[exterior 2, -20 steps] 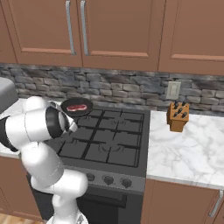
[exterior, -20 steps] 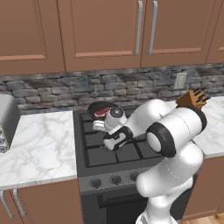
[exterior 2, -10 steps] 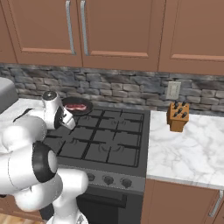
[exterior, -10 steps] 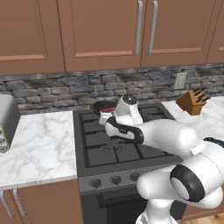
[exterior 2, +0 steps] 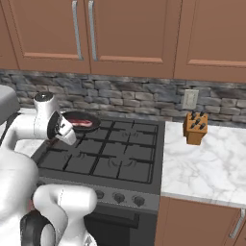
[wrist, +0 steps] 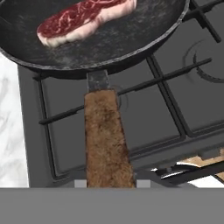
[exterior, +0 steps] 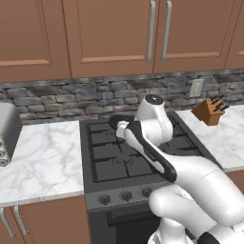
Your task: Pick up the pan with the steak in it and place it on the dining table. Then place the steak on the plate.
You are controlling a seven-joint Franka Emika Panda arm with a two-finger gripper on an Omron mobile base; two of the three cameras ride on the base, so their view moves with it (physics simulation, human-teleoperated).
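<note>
One pan (wrist: 100, 35) with the steak (wrist: 83, 19) is held above the stove's (exterior 2: 110, 158) far left burner. Its wooden handle (wrist: 106, 144) runs straight back between my tool's (wrist: 109, 183) tips, and I read the tool as clenched on it, holding it up.

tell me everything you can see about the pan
The pan is round, shallow and black, its inside dull and speckled grey. A short metal neck joins a straight, rough brown wooden handle. It is held above the stove grates at the back left burner, with the raw steak lying flat inside. The shut gripper clamps the handle's end.
</note>
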